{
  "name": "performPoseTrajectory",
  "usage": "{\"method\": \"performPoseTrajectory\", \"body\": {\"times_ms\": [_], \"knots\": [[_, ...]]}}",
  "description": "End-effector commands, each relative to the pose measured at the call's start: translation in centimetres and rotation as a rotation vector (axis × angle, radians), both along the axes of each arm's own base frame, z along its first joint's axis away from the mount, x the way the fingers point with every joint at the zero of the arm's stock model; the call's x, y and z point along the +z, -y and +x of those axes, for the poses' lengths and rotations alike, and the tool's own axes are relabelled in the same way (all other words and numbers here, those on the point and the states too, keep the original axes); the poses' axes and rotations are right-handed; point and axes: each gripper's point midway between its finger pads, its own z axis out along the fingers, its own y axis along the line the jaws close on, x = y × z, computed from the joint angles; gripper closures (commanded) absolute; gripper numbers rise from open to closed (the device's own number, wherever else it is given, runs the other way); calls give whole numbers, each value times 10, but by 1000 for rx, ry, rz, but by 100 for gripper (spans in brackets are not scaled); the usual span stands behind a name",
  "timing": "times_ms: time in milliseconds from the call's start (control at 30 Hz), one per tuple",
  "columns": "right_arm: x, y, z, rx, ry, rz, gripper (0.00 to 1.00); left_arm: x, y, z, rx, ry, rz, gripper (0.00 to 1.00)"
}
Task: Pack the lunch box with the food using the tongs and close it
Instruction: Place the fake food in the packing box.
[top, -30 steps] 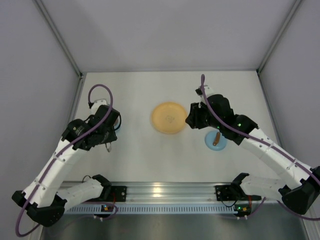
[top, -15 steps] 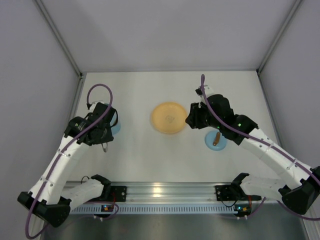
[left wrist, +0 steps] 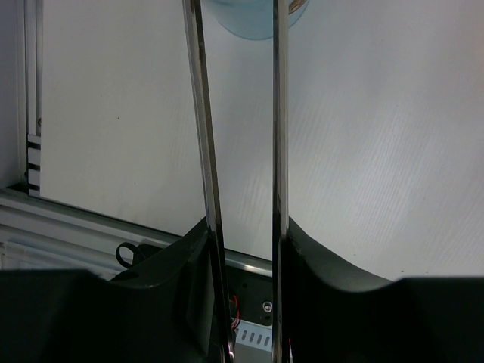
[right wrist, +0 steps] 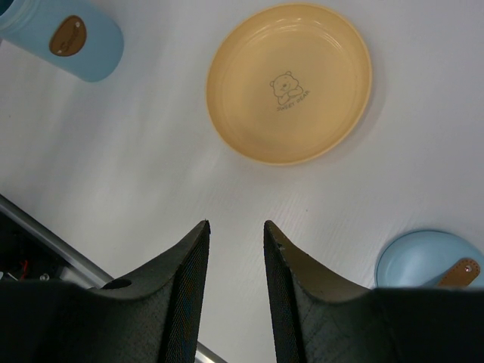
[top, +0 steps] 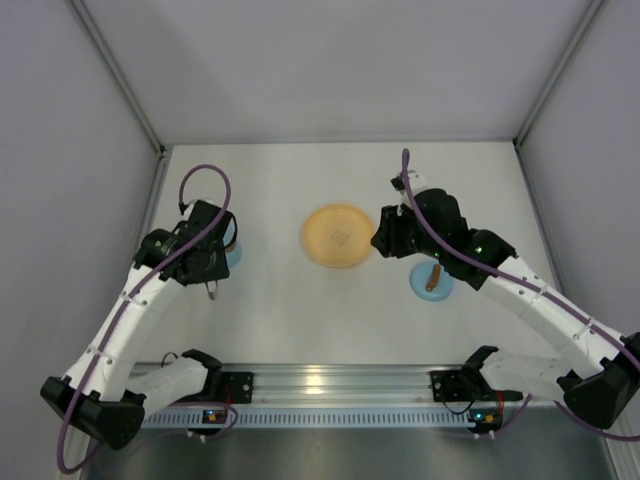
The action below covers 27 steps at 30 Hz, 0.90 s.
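Note:
In the left wrist view my left gripper is shut on the tongs. Their two silver blades run up between the fingers, a gap apart, toward the light blue lunch box tub at the top edge. From above, the tub peeks out beside the left wrist. The blue lid with its brown knob lies on the table on the right, also in the right wrist view, lid. My right gripper hangs open and empty above the table, near the orange plate. No food shows.
The orange plate with a bear print lies bare at mid-table; the right wrist view shows the plate and the tub. Grey walls enclose the table on three sides. A metal rail runs along the near edge.
The left arm has shifted slightly forward and to the right with the tongs, close beside the tub. The right arm has not moved.

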Motion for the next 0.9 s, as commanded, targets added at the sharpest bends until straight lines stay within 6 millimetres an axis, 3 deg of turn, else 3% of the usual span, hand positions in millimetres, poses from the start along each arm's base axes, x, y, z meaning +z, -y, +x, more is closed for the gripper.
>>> {"method": "performPoseTrajectory", "body": {"times_ms": [0, 333, 433, 500, 533, 567, 667, 700, 867], "knots": [[17, 1, 6, -13, 43, 23, 66, 7, 2, 13, -9, 52, -11, 59], [16, 2, 5, -12, 42, 20, 65, 14, 1, 19, -12, 69, -13, 55], [18, 2, 5, -13, 44, 20, 65, 27, 6, 26, -32, 87, -26, 55], [19, 3, 6, -17, 47, 23, 66, 48, 9, 34, -44, 126, -35, 56], [19, 3, 6, -18, 48, 22, 66, 51, 10, 40, -57, 115, -19, 56], [19, 3, 7, -22, 49, 21, 66, 73, 14, 49, -64, 164, -35, 56], [21, 5, 8, -30, 56, 17, 65, 91, 31, 70, -117, 167, -59, 57], [22, 6, 8, -36, 58, 17, 65, 110, 37, 80, -128, 216, -85, 57], [29, 13, 12, -72, 77, -1, 64, 109, 74, 132, -223, 203, -110, 56]]}}
